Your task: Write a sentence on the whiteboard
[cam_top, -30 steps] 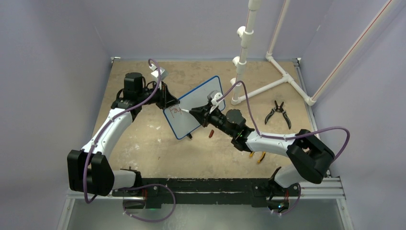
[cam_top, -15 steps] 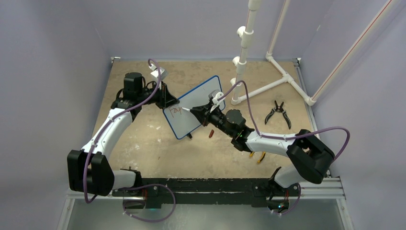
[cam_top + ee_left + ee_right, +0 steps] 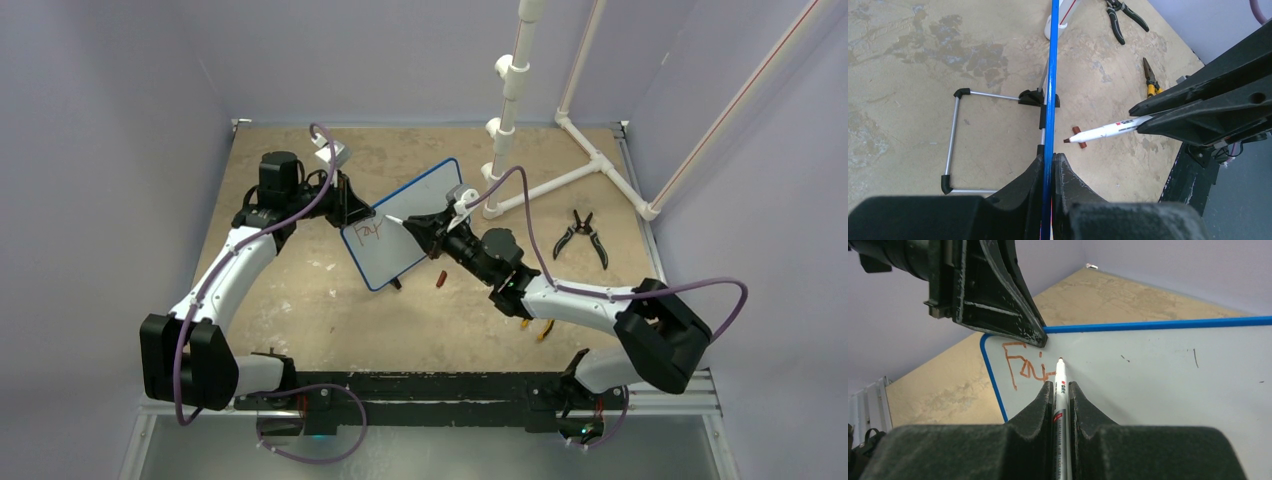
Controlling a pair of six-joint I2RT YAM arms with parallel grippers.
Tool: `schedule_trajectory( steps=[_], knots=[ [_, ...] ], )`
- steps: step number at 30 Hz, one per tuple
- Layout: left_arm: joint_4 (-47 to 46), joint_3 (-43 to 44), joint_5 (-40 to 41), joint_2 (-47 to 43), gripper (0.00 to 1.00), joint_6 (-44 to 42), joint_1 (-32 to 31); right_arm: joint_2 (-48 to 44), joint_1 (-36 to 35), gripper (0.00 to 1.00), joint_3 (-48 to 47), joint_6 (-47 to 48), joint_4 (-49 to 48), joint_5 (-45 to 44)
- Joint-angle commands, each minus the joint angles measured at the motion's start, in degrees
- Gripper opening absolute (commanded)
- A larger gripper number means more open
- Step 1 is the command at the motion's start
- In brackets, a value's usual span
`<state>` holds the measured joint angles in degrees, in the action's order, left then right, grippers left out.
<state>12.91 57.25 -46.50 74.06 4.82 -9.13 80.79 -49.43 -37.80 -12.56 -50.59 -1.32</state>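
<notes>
While only "Fai" of the sentence (image 3: pixel 1023 367) stands written, our right claw (image 3: pixel 1062 390) clamps the marker (image 3: pixel 1060 385), our left claw (image 3: pixel 1049 167) the whiteboard (image 3: pixel 1158 375).

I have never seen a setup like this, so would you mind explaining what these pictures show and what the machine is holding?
These are two robot arms bolted at the near edge of a table. One picture looks down from a fixed camera above; the other two come from small cameras on each wrist, so you see each arm's own fingers.

The left gripper is shut on the blue rim of a small whiteboard, holding it upright on edge. The right gripper is shut on a marker, with the tip at the board. A few red letters are already written.

On the table lie black pliers, yellow-handled pliers, a reddish marker cap and a white pipe frame.
</notes>
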Motion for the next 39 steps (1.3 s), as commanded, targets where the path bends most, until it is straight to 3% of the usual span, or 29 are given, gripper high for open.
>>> schedule_trajectory(
  steps=[1,25,39],
  knots=[
    [-0.60,-0.61,0.84,-1.55,0.00,-0.91,0.25,-2.74,0.21,0.00,0.00,0.70,-0.93,1.22],
    [-1.03,-0.66,1.15,-1.55,0.00,-0.82,0.25,3.49,0.21,0.00,-5.61,2.44,-1.00,2.01],
    [-1.02,-0.66,1.24,-1.61,0.00,-0.86,0.25,2.76,0.12,0.00,-1.26,0.76,2.17,1.50]
  ],
)
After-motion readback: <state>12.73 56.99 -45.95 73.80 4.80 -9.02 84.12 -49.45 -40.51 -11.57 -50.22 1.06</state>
